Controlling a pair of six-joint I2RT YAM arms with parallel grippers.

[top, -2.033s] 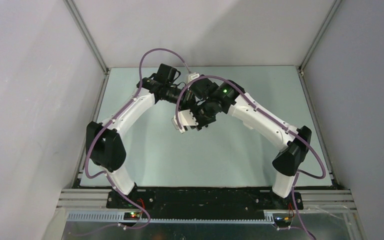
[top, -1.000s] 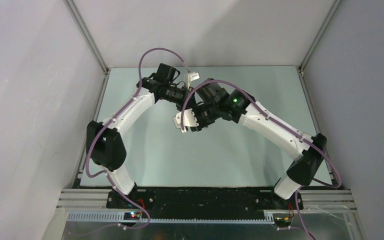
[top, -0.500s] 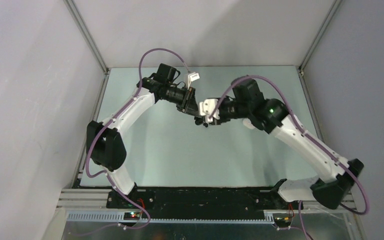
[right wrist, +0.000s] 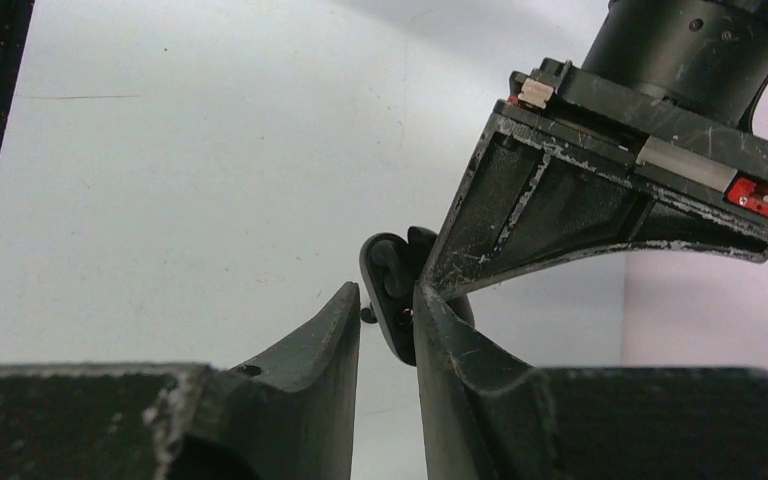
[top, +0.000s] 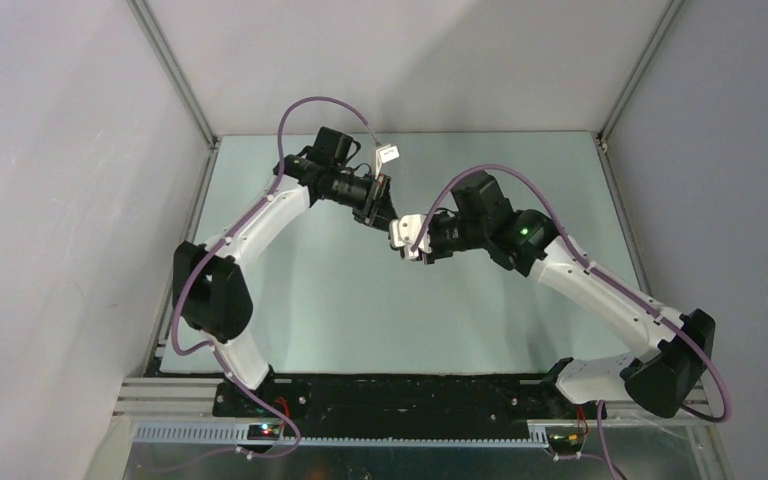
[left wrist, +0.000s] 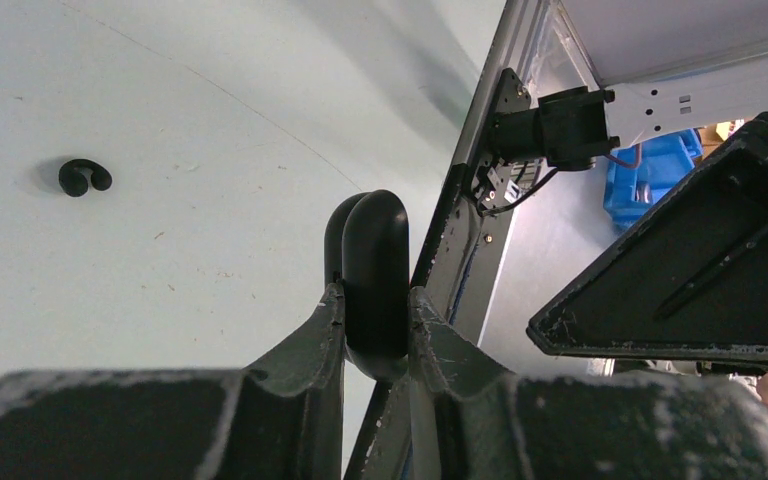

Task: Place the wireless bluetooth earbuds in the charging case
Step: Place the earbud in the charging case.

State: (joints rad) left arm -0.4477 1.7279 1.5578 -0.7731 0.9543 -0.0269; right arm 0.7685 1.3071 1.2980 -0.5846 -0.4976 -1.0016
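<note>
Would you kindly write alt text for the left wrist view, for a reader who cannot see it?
The left gripper is clamped on a black oval case, held on edge with the pale table behind it. A small black earbud lies on the table at the upper left, apart from the case.

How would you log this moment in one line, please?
left gripper: shut on case | right gripper: at case, grip unclear | black earbud: loose on table
</note>
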